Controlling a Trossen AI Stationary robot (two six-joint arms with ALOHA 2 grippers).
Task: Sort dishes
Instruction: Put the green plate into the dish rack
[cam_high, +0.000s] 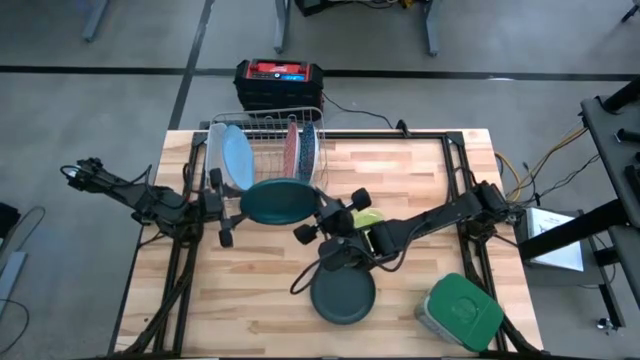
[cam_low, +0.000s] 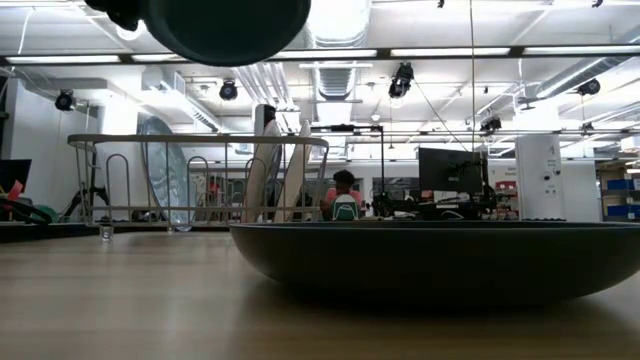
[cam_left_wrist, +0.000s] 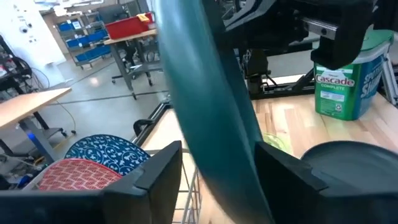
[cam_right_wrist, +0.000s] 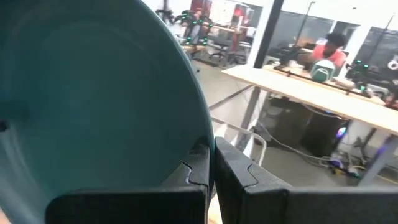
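Left tool (cam_high: 232, 207) is closing on the near rim of the dark teal plate (cam_high: 277, 201), held above the tabletop (cam_high: 420, 180) just in front of the wire rack (cam_high: 265, 130). From the other side, the right tool (cam_high: 318, 212), its fingers pressed together, holds the plate's opposite rim. In the left wrist view the plate (cam_left_wrist: 205, 99) stands nearly edge-on between the fingers (cam_left_wrist: 155, 171). The rack lies directly beyond the plate from the arms, its slots already holding a light blue plate (cam_high: 237, 157) and a reddish plate (cam_high: 292, 148). The left arm is nearer, so slotting likely falls to it. A dark bowl (cam_high: 342, 295) sits on the tabletop close by.
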